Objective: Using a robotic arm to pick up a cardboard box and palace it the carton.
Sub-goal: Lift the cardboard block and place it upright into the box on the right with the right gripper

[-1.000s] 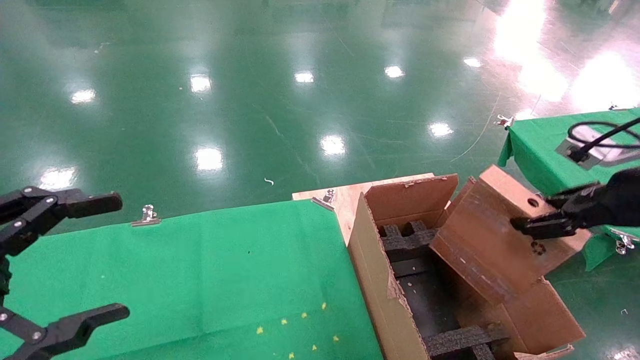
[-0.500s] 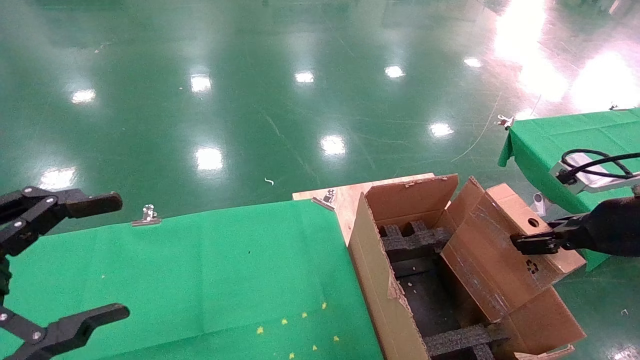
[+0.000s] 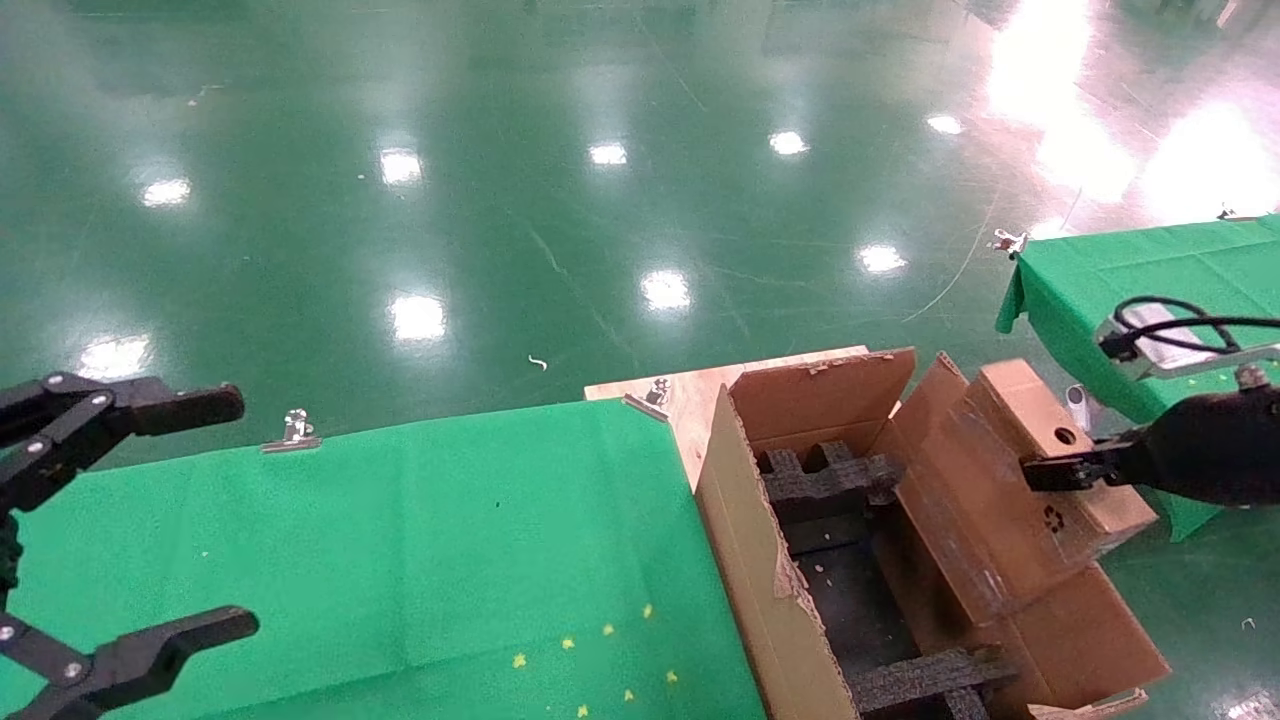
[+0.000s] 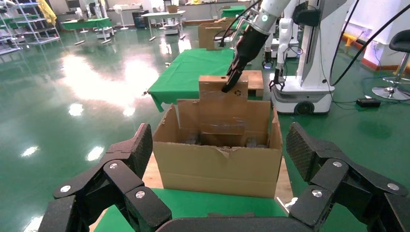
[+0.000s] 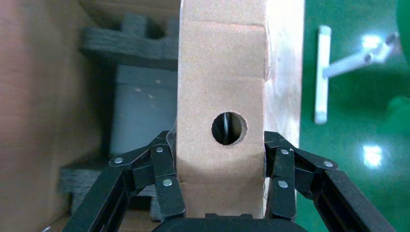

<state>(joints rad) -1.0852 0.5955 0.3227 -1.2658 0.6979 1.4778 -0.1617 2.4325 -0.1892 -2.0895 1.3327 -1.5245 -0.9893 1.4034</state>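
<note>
Right gripper [image 3: 1040,470], frame right, clamps the cardboard box [image 3: 1010,490] across its narrow holed end over the carton [image 3: 760,570]; it looks light, stiff, crushable.

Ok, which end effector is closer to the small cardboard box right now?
The right. The right end effector is clamped on the cardboard box, which leans tilted in the carton. The left end effector hangs open over the green table, well clear of it.
</note>
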